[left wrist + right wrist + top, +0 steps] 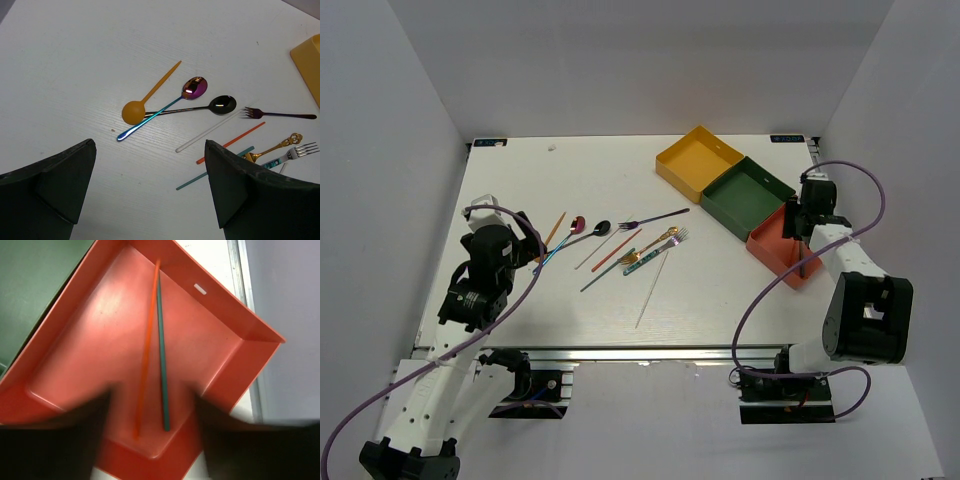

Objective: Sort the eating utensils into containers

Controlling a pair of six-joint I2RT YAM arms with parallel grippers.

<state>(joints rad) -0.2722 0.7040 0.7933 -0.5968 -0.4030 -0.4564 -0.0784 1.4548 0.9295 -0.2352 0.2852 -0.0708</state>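
Observation:
Several utensils lie loose mid-table: an orange spoon (134, 111), a pink spoon (194, 88), a dark spoon (222, 104), a purple fork (252, 113), and a white chopstick (210, 132), a red chopstick (235, 141) and a teal chopstick (200, 177). My left gripper (149, 145) hovers open just left of them (525, 235), holding nothing. My right gripper (152, 405) is over the red-orange tray (100, 340), its blurred fingers apart. An orange chopstick (147, 340) and a teal chopstick (161, 340) lie side by side on the tray floor between them.
The yellow tray (698, 160), dark green tray (748, 198) and red-orange tray (770, 247) stand in a diagonal row at the back right. A gold fork (280, 146) and a silver fork (300, 150) lie among the utensils. The table's right edge runs beside the red-orange tray.

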